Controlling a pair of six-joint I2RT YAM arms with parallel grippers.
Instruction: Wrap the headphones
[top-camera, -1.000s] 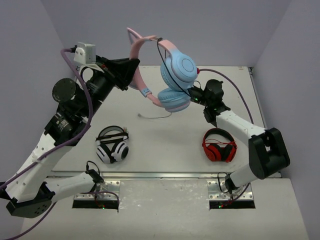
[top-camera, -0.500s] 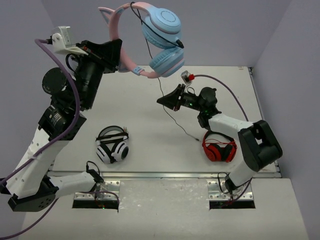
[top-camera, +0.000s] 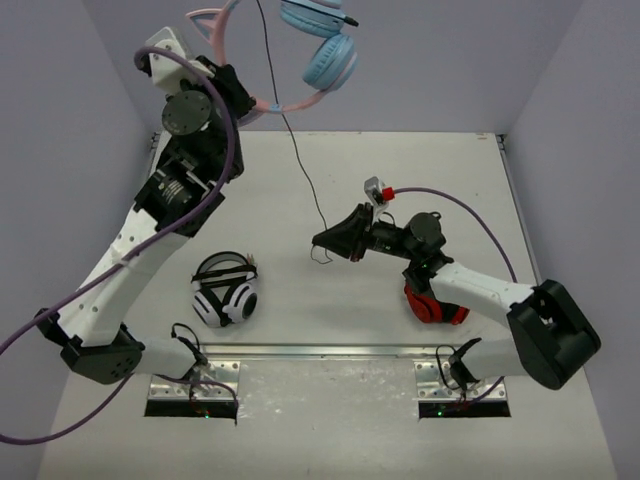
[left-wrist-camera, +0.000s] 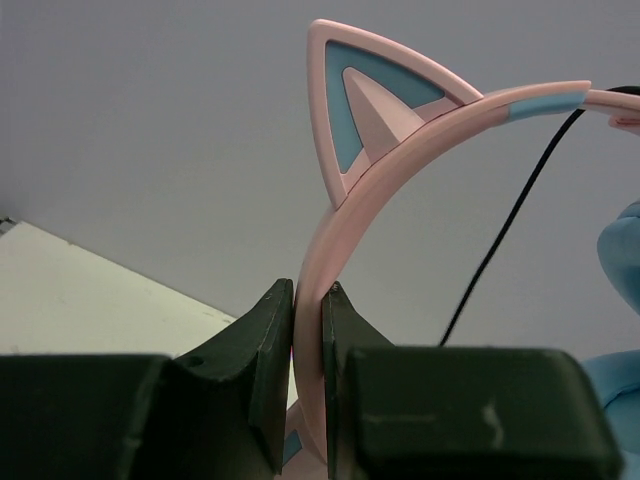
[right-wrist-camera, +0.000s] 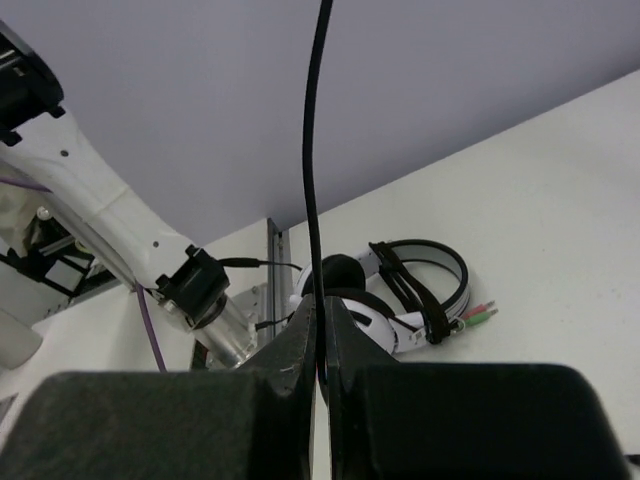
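Headphones (top-camera: 330, 60) aloft: left tool (left-wrist-camera: 308, 305) clamped on stiff headband (left-wrist-camera: 390, 190); right tool (right-wrist-camera: 320, 325) pinched on limp cable (right-wrist-camera: 312, 150) (thin, likely slippery). Judged light; headband soundest hold.

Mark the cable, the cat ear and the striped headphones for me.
Cable (right-wrist-camera: 308, 150): right wrist view, on its straight upper stretch.
Cat ear (left-wrist-camera: 372, 110): left wrist view, on its pink inner face.
Striped headphones (top-camera: 237, 298): top external view, on an earcup.

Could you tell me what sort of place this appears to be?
Likely a robotics lab work cell: plain grey walls around a white table, a left arm and right arm bolted on, striped headphones as props.
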